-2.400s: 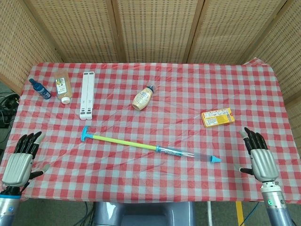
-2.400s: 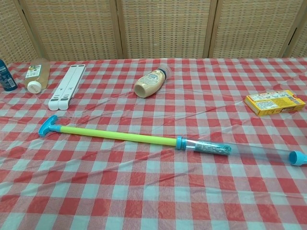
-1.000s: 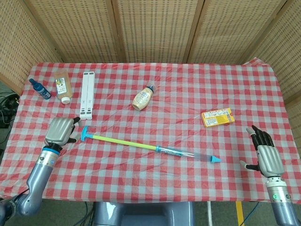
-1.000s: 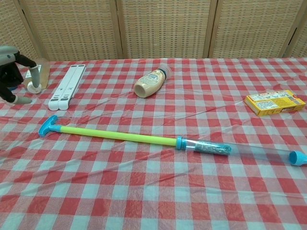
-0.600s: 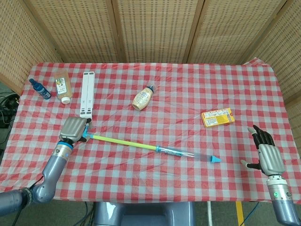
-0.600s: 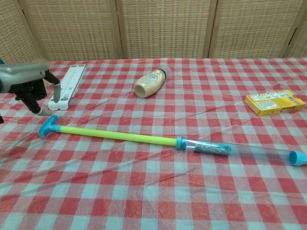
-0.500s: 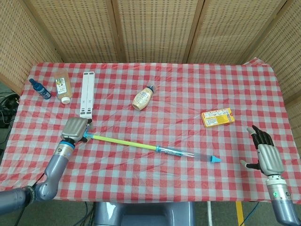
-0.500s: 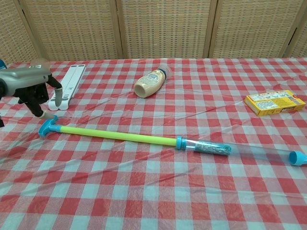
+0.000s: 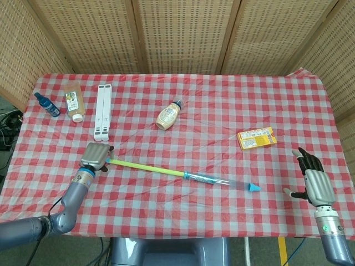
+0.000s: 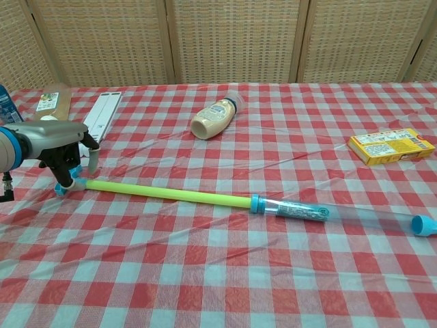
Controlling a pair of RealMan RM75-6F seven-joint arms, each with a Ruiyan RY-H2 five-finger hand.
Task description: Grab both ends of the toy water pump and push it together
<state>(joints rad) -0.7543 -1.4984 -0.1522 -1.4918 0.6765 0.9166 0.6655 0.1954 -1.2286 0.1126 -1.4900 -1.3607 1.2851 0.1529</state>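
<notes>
The toy water pump lies drawn out across the checked cloth: a yellow rod (image 9: 147, 167) (image 10: 171, 194), a clear tube (image 9: 219, 181) (image 10: 334, 213) and a blue tip (image 9: 254, 188) (image 10: 423, 224). My left hand (image 9: 95, 155) (image 10: 58, 154) hovers palm down over the blue T-handle (image 10: 74, 180) at the rod's left end. Its fingers hang on either side of the handle, and no firm hold shows. My right hand (image 9: 315, 183) is above the cloth near the table's right edge, fingers spread, well clear of the blue tip. The chest view does not show it.
A mayonnaise bottle (image 9: 168, 115) (image 10: 215, 116) lies behind the rod. A yellow box (image 9: 256, 137) (image 10: 391, 146) sits at the right. A white folded stand (image 9: 102, 111), a juice bottle (image 9: 73, 101) and a small blue bottle (image 9: 46, 104) occupy the back left.
My left hand has slid right along the table and come down over the blue T-handle. The right hand has barely moved, and the pump lies where it was.
</notes>
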